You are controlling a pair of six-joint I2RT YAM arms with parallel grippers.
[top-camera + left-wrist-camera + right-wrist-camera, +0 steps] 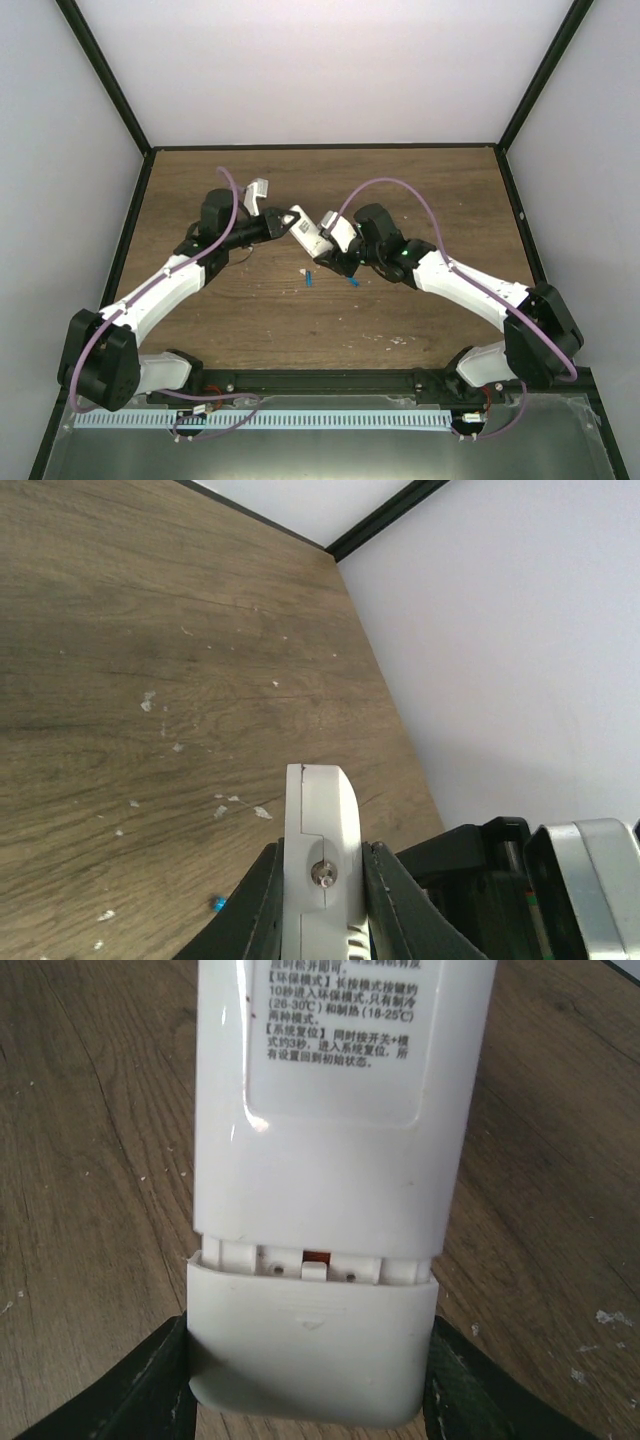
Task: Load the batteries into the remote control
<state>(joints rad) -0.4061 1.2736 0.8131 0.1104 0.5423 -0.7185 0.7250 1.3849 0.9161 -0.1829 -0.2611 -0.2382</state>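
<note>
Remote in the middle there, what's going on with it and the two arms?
Both arms hold the remote between them. The left gripper pinches one end edge-on. The right gripper clamps the other end, across the battery cover, which sits slid partly back with a narrow gap showing. The two batteries lie loose on the table close by, not yet loaded.
</note>
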